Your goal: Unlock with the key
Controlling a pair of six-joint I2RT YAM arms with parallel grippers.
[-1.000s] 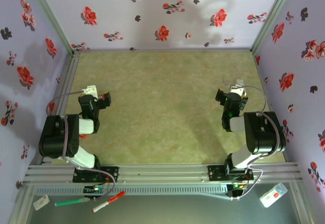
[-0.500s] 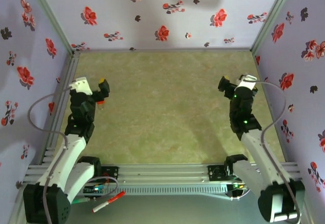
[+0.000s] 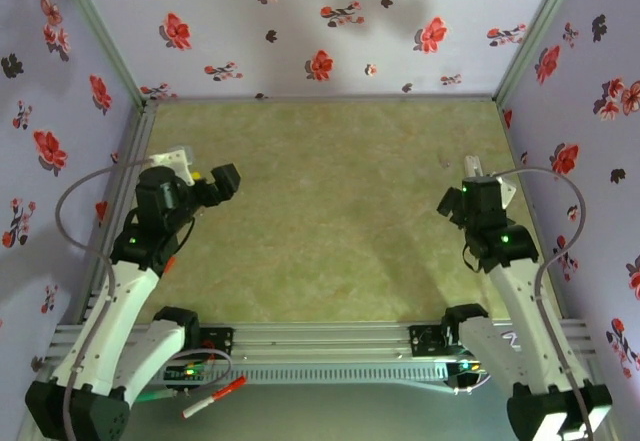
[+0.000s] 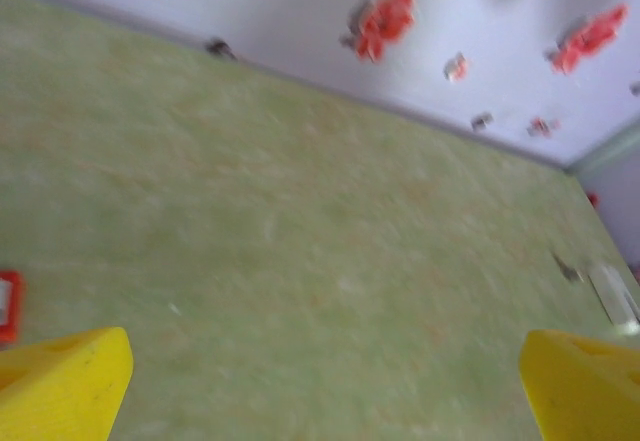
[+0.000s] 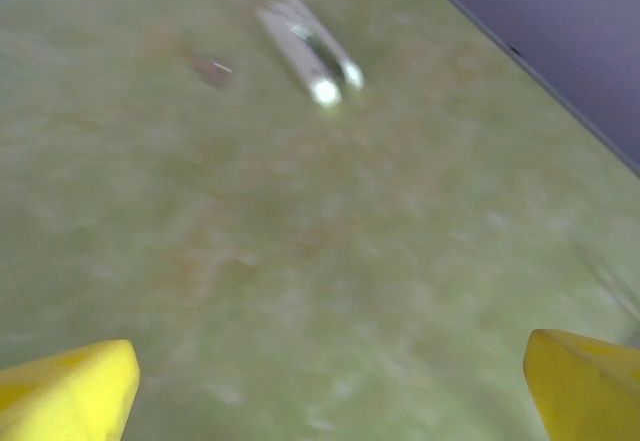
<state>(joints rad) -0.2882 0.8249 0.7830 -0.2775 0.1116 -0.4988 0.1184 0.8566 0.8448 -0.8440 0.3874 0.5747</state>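
The right wrist camera is catching a blurred silvery padlock (image 5: 310, 49) lying on the green tabletop (image 5: 300, 261) near a wall. A small dark speck (image 5: 210, 69) is sitting just beside it, too smeared to name. From above, the right gripper (image 3: 452, 201) and its arm are hanging over that stretch and partly hiding it. The left wrist camera is picking up the padlock as a pale sliver far across the tabletop. The left gripper (image 3: 222, 183) and the right are both hanging with jaws spread wide, grasping nothing.
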